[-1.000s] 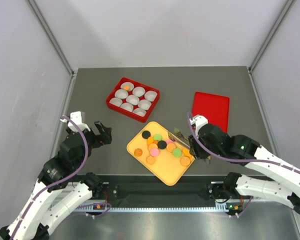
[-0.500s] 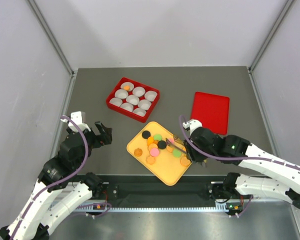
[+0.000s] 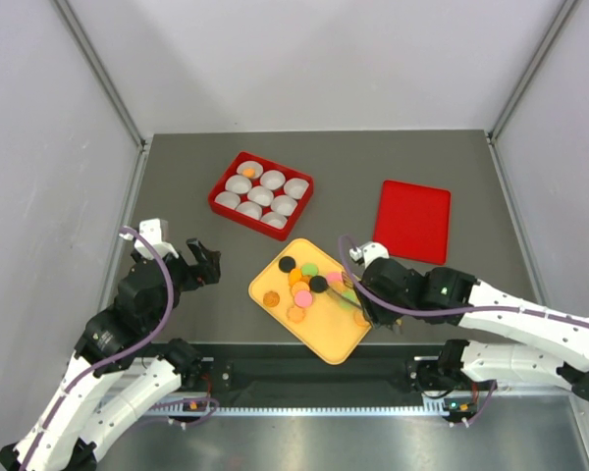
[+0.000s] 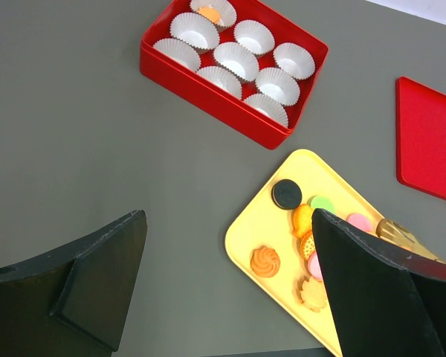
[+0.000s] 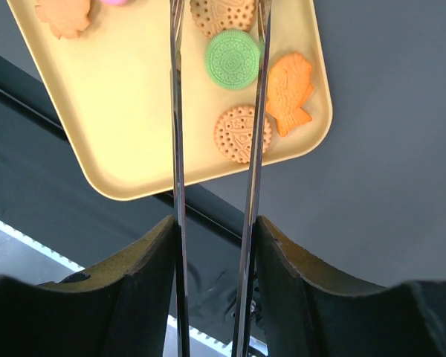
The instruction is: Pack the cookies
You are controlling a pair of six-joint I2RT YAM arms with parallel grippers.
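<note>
**Tongs over the tray, one cup filled**

We see the dark grey table [image 3: 177,177] carrying everything. The left jaws [image 4: 229,223] hang wide open and empty above it, with the red rectangular box [image 4: 208,95] of white pleated paper cups ahead of them and the flat red lid [image 3: 413,221] far off to their right.

The rounded yellow plastic tray [image 5: 119,126] lies directly under the right jaws [image 5: 214,227]. These are clamped on a pair of thin metal tongs [image 5: 176,149], whose blades reach forward over the tray. The tips run out of the wrist view, so we cannot tell whether they hold anything.

The cookies [image 3: 309,285] lie clustered on the tray just beyond the right jaws. A green round embossed cookie [image 5: 233,59] sits between the blades, with an orange fish-shaped cookie [image 5: 288,83] just outside the right blade. One orange cookie [image 4: 208,13] already rests in a far corner cup.

We judge the crowding to be the main risk: closing the tongs here could catch two cookies, or nudge a neighbour off the tray. A flat disc could also slip from the smooth blades on the way to the box, and the tongs could twist in the jaws.
</note>
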